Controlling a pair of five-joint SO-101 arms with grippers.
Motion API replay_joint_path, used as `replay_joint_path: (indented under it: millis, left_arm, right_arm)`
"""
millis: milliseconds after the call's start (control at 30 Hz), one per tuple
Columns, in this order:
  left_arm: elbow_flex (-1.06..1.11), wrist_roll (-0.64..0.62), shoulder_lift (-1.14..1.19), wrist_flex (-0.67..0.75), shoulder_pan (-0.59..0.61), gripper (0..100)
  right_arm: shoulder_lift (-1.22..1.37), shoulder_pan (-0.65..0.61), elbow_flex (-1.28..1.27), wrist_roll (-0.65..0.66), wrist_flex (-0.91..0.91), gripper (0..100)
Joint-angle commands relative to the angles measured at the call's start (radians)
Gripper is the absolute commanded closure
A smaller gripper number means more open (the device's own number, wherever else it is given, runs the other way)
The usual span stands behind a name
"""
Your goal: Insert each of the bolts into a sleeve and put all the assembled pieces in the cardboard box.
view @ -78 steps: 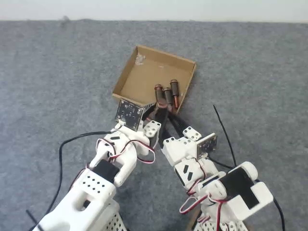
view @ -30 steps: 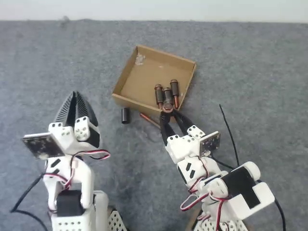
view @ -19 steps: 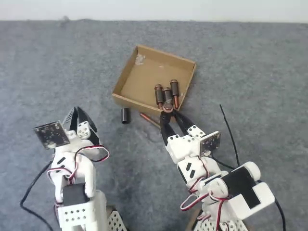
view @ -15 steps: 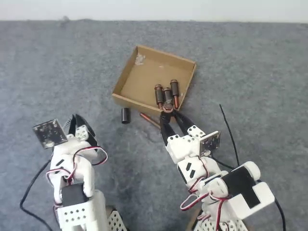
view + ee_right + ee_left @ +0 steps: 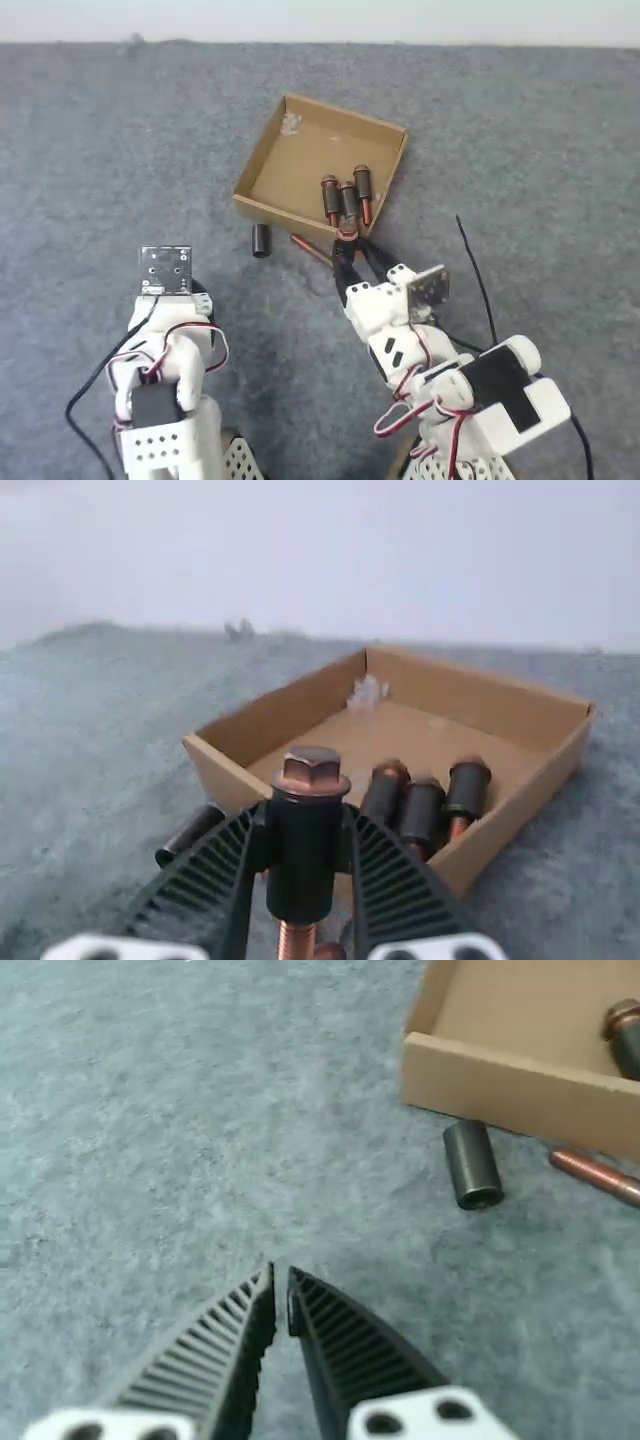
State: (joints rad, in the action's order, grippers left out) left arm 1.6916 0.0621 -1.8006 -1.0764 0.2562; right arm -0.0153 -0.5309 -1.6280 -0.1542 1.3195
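The left arm has drawn back from the box front, where it worked beside the right arm 2.6 s ago, swung out left and folded up. The left claw point(image 5: 279, 1282), partly open 2.6 s ago, is now drawn to a thin slit and holds nothing, low over bare carpet. The sleeve point(image 5: 260, 240) and the bolt point(image 5: 311, 249) were covered by the arms 2.6 s ago. For the last second they have lain unmoved on the carpet just before the box's near wall, the sleeve left of the bolt and apart from it. The right claw point(image 5: 351, 246) has stayed at that wall, clamped on the held piece point(image 5: 303, 845), a bolt seated in a dark sleeve with its head up. Its fingers look as spread as a second ago. The three pieces point(image 5: 346, 197) lie side by side in the box point(image 5: 262, 151) against its right wall, as before.

From above, the left claw is hidden under its wrist board point(image 5: 165, 270). In the left wrist view the bolt point(image 5: 596, 1176) runs off the frame edge, and the single piece seen in the box point(image 5: 500, 1088) is cut off too. The sleeve point(image 5: 472, 1165) lies whole, near the cardboard wall. In the right wrist view the held piece's copper shank leaves the frame, and the sleeve point(image 5: 189, 835) is partly behind a finger. A pale scrap point(image 5: 290, 123) in the box's far corner is too small to identify.
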Motion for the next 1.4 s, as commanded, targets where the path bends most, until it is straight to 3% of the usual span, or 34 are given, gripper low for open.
replay_joint_path:
  millis: [0, 167, 433, 567, 733, 1067, 1200, 1367]
  left_arm:
    - [-0.007, 0.018, -0.020, -0.005, -0.005, 98]
    - [-0.007, 0.018, -0.020, -0.003, -0.003, 98]
    - [-0.007, 0.018, -0.020, -0.003, -0.002, 98]
    - [-0.007, 0.018, -0.020, -0.003, -0.002, 98]
    - [-0.007, 0.018, -0.020, -0.003, 0.000, 98]
    - [-0.007, 0.020, -0.020, -0.003, 0.000, 98]
    - [-0.007, 0.020, -0.020, -0.003, 0.000, 98]
    - [-0.007, 0.078, -0.020, -0.003, 0.000, 98]
  right_arm:
    - [-0.045, 0.015, 0.081, 0.026, -0.096, 99.2]
    - [-0.231, 0.027, 0.123, 0.026, -0.337, 99.2]
    - [-0.641, 0.107, 0.407, 0.026, -1.156, 99.2]
    - [-0.682, 0.108, 0.615, 0.026, -1.483, 99.2]
    - [-0.526, 0.111, 0.810, 0.026, -1.547, 99.2]
    - [0.033, 0.127, 1.247, 0.061, -1.577, 99.0]
    - [0.208, 0.127, 1.452, 0.242, -1.784, 98.9]
    - [0.380, 0.119, 1.689, 0.261, -1.975, 98.7]
